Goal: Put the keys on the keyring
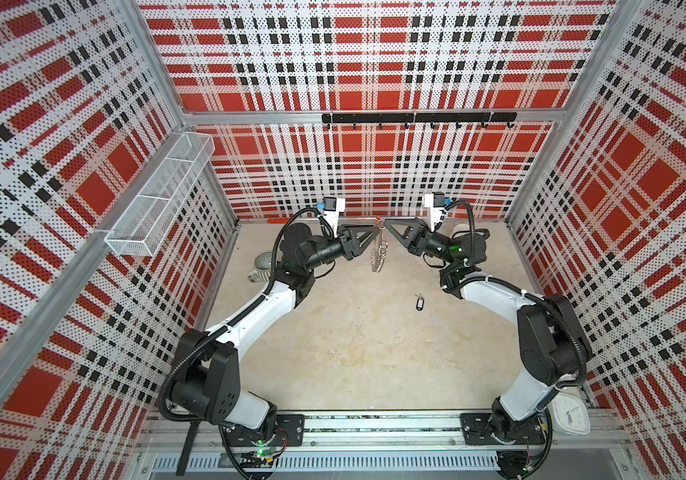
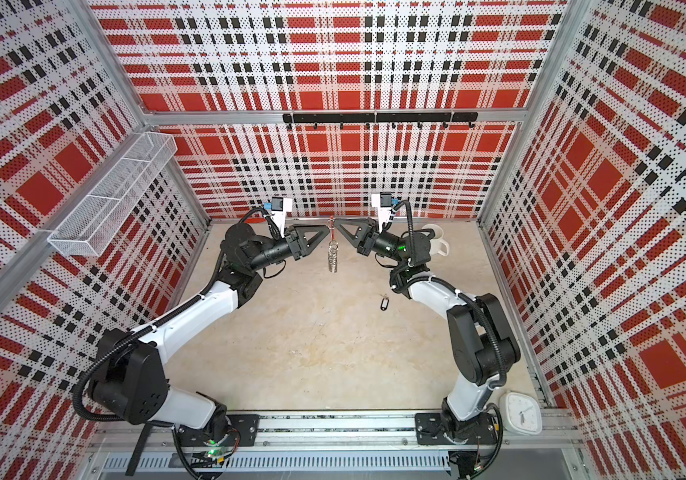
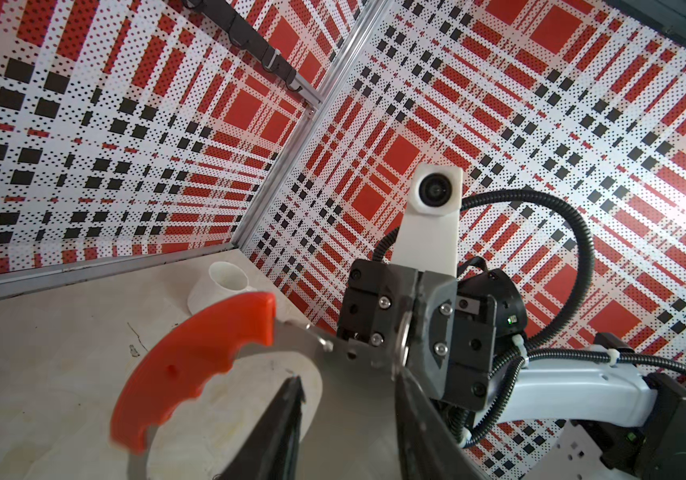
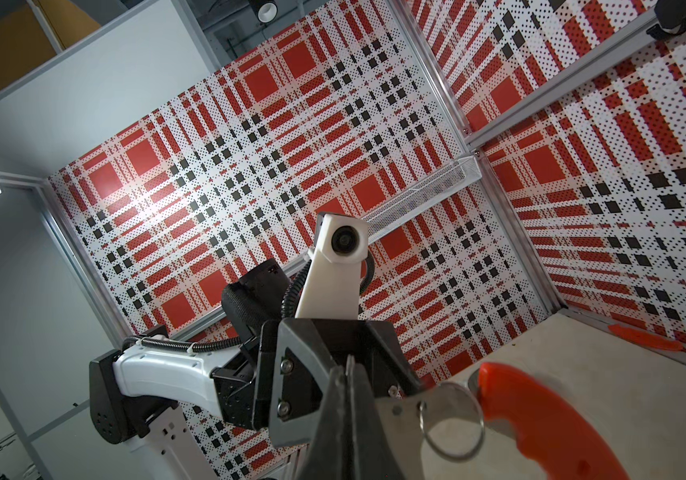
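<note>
The keyring hangs in the air at the back middle in both top views, its wire loops dangling. My right gripper is shut on its grey metal edge, seen in the right wrist view beside the red segment. From the opposite side my left gripper reaches the keyring. Its jaws stand apart in the left wrist view, with the grey metal band between them and the red segment off to one side. The keys lie on the table by the right arm.
A white mug stands at the back right, behind the right arm. A striped mug lies behind the left arm. A white clock sits at the front right. A wire basket and a hook rail hang on the walls.
</note>
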`<state>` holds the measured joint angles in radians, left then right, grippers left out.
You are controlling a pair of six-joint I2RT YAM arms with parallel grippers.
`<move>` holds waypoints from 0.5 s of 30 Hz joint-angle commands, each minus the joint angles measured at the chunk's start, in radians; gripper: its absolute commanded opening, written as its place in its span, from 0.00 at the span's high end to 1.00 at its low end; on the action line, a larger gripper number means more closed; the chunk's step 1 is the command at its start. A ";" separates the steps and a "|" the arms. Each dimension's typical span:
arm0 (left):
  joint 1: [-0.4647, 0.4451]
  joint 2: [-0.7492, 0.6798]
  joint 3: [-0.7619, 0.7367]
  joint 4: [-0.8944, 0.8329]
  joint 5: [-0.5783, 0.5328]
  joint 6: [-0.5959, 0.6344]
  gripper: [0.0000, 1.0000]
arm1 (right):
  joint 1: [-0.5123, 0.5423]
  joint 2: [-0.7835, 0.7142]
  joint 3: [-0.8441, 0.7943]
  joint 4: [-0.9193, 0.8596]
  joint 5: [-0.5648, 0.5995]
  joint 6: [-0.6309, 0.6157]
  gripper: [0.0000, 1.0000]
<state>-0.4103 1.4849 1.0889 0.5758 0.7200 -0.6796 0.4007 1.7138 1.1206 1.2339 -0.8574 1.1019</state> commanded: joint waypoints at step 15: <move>-0.016 0.028 0.040 0.094 0.036 -0.038 0.89 | 0.020 0.005 0.037 0.070 -0.046 0.039 1.00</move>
<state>-0.4187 1.4967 1.0935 0.6456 0.7441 -0.7174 0.4103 1.7164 1.1210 1.2339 -0.8825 1.1194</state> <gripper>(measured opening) 0.135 0.048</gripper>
